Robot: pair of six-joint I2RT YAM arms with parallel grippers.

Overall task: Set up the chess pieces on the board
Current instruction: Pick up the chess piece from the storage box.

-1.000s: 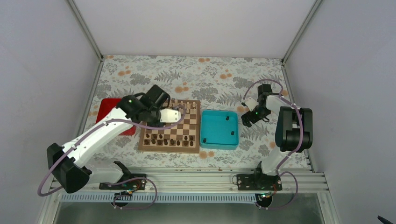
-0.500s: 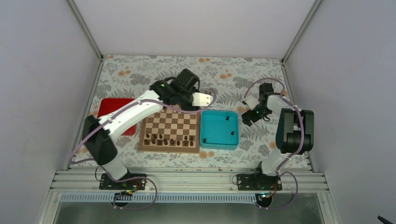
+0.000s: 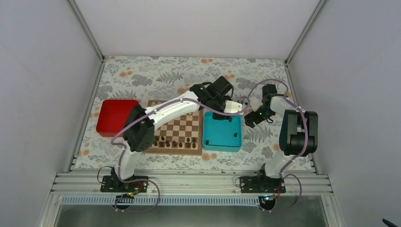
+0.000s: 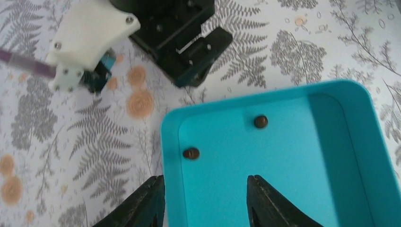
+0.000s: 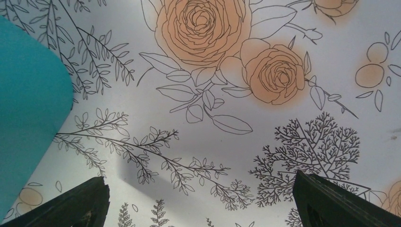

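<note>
We have a floral table point(image 3: 156, 78) with the board point(image 3: 182, 127) left of centre, its near rows already filled with dark pieces point(image 3: 172, 142). That looks like the set-up side, well along. The red tray point(image 3: 113, 117) sits just left of the board. The teal tray point(image 3: 222, 147) sits just right of it and holds the remaining stock, so the arms reach there.

The left arm point(image 3: 165, 111) stretches across the board's far half. Its left gripper point(image 4: 204, 189) hangs over the teal tray's far edge. The jaws are partway apart with nothing between them, which we read as a pre-grasp hover. The narrow gap suits tiny pieces.

The right gripper point(image 5: 198, 189) is parked low over the cloth just off the tray's far-right corner. Its jaws are spread wide and empty, probably kept out of the left arm's way.

Two loose dark pieces lie on the tray floor, one near the far wall point(image 4: 260, 121) and one near the left wall point(image 4: 191, 153). Both are ahead of the left fingertips and apart from them. The far-wall one is nearer, so it is the likely next pick. The wall leaves a tight fit for a finger.
</note>
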